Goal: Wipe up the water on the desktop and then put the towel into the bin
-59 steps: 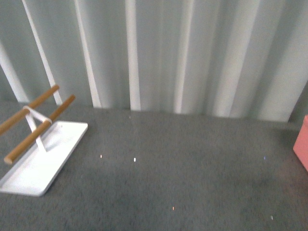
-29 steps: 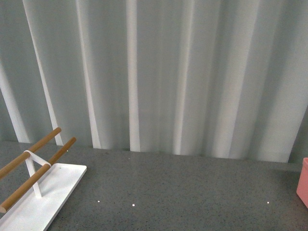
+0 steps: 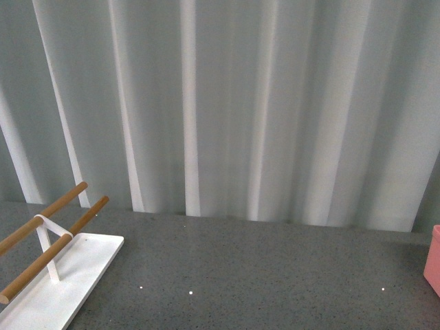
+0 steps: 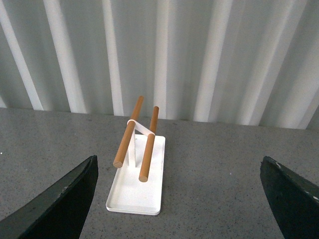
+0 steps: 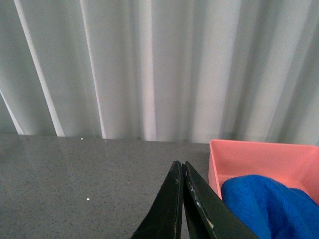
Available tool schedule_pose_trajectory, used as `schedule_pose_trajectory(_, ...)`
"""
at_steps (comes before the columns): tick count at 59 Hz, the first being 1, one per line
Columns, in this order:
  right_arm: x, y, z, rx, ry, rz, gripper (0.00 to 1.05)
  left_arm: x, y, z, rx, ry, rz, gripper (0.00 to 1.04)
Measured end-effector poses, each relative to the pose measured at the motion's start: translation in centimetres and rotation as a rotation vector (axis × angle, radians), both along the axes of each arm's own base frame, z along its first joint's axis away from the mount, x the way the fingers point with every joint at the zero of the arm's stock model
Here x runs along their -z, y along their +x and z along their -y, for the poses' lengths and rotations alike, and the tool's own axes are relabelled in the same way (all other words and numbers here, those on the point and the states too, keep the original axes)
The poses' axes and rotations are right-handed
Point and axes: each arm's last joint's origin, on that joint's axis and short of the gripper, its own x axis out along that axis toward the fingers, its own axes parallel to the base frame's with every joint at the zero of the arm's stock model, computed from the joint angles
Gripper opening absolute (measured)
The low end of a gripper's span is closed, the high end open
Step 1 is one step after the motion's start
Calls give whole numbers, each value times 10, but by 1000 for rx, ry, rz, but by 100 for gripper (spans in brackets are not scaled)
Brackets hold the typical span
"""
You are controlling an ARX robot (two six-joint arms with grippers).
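The towel [image 5: 264,204] is lying bunched inside the bin [image 5: 259,154], its blue terry mound filling the nearer part of the pink container and rising close to the rim. The bin is sitting on the tabletop [image 3: 261,275] at its right edge; in the front view only a sliver of its pink wall [image 3: 434,265] is showing. The right gripper [image 5: 180,172] is hanging just beside the bin's left wall, its two dark fingers [image 5: 167,209] pressing flat together with nothing between them. The left gripper [image 4: 179,199] is hovering above the tabletop with its fingers [image 4: 60,199] spreading wide and gripping nothing. Between them, farther toward the back, a flat white tray [image 4: 137,186] is resting on the tabletop near the left edge, carrying two wooden rods [image 4: 127,134] on a white stand, both rods tilting upward toward the back. Pale pleated curtains [image 3: 227,103] are hanging behind the tabletop's rear edge.
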Motion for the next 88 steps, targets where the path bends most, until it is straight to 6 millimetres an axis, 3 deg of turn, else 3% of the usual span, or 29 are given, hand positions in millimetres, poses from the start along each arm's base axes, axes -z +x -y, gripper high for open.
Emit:
schedule_pose_trajectory(30,1,-11,0,1,2,1,3,0,0,0,0,0,0,98)
schedule_pose_trajectory(38,3,-22,0,3,3,-3,3,0,0,0,0,0,0,98)
schedule_pose_trajectory(54,4,-22,0,3,2,-6,4,0,0,0,0,0,1,98)
schedule_pose_trajectory(62,4,-22,0,3,3,-6,29,0,0,0,0,0,1,98)
schedule_pose_trajectory(72,4,-22,0,3,3,-6,71,0,0,0,0,0,1,98)
schedule_pose_trajectory(80,4,-22,0,3,3,-6,98,0,0,0,0,0,1,98)
schedule_pose_trajectory(88,4,-22,0,3,4,-6,98,0,0,0,0,0,1,98)
